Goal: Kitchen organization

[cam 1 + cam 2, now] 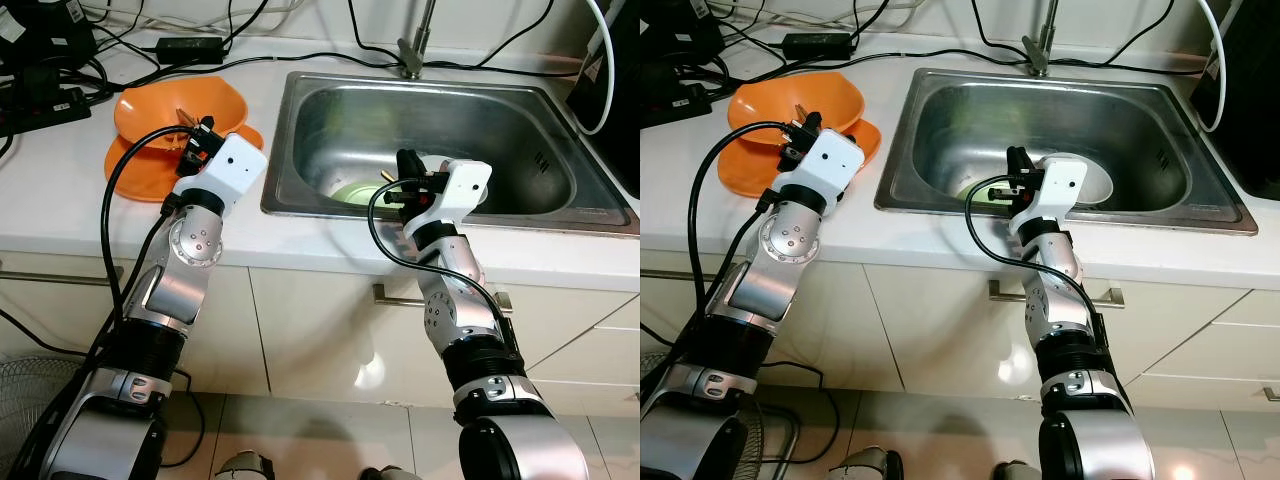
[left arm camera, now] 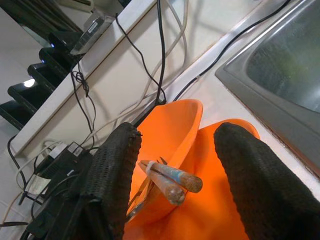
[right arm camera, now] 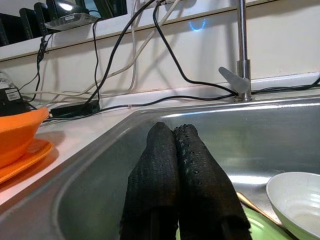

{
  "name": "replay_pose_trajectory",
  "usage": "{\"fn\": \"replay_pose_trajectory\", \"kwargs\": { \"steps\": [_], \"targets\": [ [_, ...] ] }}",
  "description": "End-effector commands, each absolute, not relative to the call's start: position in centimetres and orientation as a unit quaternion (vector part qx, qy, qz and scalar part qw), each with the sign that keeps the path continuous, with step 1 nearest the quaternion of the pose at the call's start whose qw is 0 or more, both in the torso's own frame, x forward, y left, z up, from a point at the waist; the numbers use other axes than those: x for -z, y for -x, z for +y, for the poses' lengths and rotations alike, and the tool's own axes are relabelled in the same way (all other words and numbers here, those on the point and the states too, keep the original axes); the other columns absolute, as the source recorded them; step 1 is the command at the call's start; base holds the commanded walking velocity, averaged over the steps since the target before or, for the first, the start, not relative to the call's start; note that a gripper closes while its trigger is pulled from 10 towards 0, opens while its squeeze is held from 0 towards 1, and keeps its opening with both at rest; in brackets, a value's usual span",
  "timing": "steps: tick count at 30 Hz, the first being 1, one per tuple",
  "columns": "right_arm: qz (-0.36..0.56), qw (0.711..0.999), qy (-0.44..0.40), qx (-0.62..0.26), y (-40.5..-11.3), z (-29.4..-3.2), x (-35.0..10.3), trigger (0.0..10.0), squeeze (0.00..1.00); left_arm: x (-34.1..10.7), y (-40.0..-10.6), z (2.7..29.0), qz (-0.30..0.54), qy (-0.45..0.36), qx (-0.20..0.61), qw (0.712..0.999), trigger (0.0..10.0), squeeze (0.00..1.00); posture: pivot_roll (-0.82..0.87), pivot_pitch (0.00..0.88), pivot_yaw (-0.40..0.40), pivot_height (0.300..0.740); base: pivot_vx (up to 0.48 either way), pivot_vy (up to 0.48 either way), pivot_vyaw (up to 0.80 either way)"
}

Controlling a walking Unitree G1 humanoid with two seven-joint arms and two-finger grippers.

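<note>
Left gripper (image 2: 175, 190) hangs over the orange bowl (image 1: 195, 108) on the counter (image 1: 60, 190), jaws released astride the chopsticks (image 2: 167, 181) inside. Right gripper (image 3: 175, 165), jaws clenched on nothing, hovers above dishes in the sink (image 1: 560, 205). Risk: chopsticks, seemingly resting loosely, may roll aside as the jaws shut, tipping the bowl.

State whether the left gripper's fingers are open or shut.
Open. In the left wrist view the left gripper shows a wide gap between its fingers, above the orange bowl.

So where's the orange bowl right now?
The orange bowl sits on an orange plate on the white counter, left of the sink, with utensils inside it and the open left gripper right at it.
</note>
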State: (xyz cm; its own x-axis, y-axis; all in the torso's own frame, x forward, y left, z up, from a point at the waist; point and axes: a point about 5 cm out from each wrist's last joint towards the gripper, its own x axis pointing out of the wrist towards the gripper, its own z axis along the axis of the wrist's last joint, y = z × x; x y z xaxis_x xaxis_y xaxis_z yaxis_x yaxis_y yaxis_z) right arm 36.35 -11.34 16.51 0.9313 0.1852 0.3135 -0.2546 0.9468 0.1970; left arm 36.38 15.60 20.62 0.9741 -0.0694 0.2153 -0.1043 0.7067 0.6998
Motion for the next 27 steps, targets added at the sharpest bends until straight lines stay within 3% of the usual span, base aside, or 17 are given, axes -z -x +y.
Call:
{"fn": "replay_pose_trajectory", "kwargs": {
  "steps": [1,14,15,17,18,27],
  "targets": [
    [-0.145,0.977,-0.118,-0.107,-36.36,-11.76,-16.41,10.0,0.00,-20.50,-36.33,15.44,-0.112,-0.392,-0.008,0.913,10.0,0.00,0.04,0.053,-0.017,0.732,0.000,0.000,0.00],
    [-0.145,0.976,-0.118,-0.108,-36.35,-11.77,-16.45,10.0,0.00,-19.92,-36.69,15.53,-0.083,-0.403,-0.014,0.912,10.0,0.00,0.04,0.058,-0.019,0.732,0.000,0.000,0.00],
    [-0.145,0.977,-0.117,-0.106,-36.34,-11.82,-16.41,10.0,0.00,-19.90,-36.71,15.53,-0.082,-0.400,-0.014,0.913,0.5,0.00,0.03,0.060,-0.018,0.732,0.000,0.000,0.00],
    [-0.145,0.977,-0.117,-0.106,-36.34,-11.84,-16.41,10.0,0.00,-19.91,-36.71,15.52,-0.082,-0.399,-0.014,0.913,0.5,0.00,0.03,0.060,-0.018,0.732,0.000,0.000,0.00],
    [-0.145,0.977,-0.118,-0.105,-36.36,-11.86,-16.43,10.0,0.00,-19.96,-36.74,15.50,-0.083,-0.398,-0.014,0.914,0.0,0.00,0.03,0.063,-0.018,0.732,0.000,0.000,0.00],
    [-0.145,0.977,-0.118,-0.103,-36.39,-11.94,-16.47,10.0,0.00,-20.20,-36.77,15.43,-0.087,-0.397,-0.015,0.914,0.0,0.00,0.04,0.066,-0.019,0.732,0.000,0.000,0.00]
  ]
}}
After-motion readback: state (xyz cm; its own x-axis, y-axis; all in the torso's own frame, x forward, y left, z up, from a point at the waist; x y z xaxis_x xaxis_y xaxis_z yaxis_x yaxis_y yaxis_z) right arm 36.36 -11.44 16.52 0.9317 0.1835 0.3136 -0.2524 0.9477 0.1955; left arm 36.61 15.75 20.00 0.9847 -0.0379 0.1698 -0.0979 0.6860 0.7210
